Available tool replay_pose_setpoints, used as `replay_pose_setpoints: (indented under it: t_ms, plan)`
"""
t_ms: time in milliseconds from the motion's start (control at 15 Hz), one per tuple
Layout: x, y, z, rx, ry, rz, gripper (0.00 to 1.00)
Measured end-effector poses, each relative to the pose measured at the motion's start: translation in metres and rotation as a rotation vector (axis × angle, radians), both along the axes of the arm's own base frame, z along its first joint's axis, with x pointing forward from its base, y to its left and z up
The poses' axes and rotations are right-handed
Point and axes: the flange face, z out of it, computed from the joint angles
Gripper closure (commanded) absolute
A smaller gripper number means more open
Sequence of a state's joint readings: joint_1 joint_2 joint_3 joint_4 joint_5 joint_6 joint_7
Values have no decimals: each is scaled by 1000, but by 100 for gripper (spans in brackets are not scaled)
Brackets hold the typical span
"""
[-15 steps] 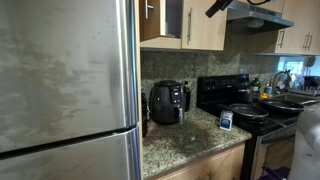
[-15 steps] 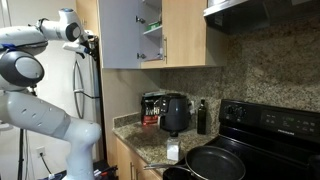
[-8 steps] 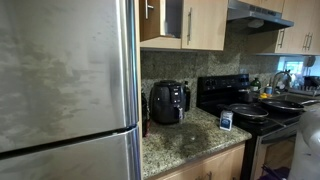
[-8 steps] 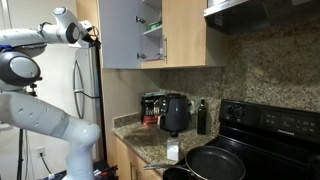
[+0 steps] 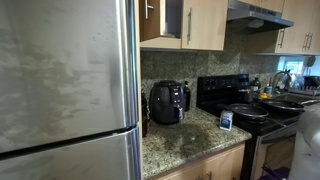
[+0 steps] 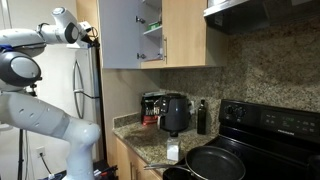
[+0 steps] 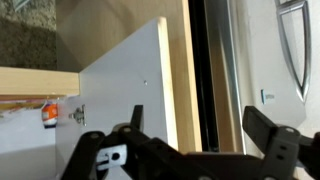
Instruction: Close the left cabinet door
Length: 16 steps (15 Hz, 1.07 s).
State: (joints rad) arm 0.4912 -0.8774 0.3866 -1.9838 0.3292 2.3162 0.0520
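The left cabinet door [image 6: 120, 35] stands swung open; its pale inner face shows in an exterior view and in the wrist view [image 7: 120, 90]. Its wood outer face with the silver handle shows in an exterior view [image 5: 157, 25]. The twin door [image 6: 185, 35] is shut. My gripper [image 6: 92, 38] is at the open door's free edge, up beside the fridge. In the wrist view the gripper [image 7: 200, 125] is open and empty, and the door's wood edge [image 7: 180, 80] shows between its fingers. I cannot tell whether they touch.
The stainless fridge [image 5: 65, 90] stands close beside the cabinet, and its handle shows in the wrist view [image 7: 290, 50]. Shelves with items [image 6: 150, 30] are inside the open cabinet. A black air fryer [image 5: 168, 102] stands on the granite counter [image 5: 190, 140]. There is a stove [image 5: 245, 105] with pans.
A second ago my gripper showed at the top of an exterior view by the range hood; it has left that view. The arm rose a little and shifted slightly toward the door edge, and is still moving.
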Motion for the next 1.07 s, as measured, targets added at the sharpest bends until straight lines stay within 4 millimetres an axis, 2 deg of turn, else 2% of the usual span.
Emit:
replay_pose_setpoints:
  t_ms: [200,533,867,1067]
  plan:
    - [-16,-5,-9,-71,138,66,0]
    - [-37,-19,-10,-117,349,228,0]
    - [-37,-23,-10,-144,419,283,0]
    - [-39,-25,-11,-117,483,222,0]
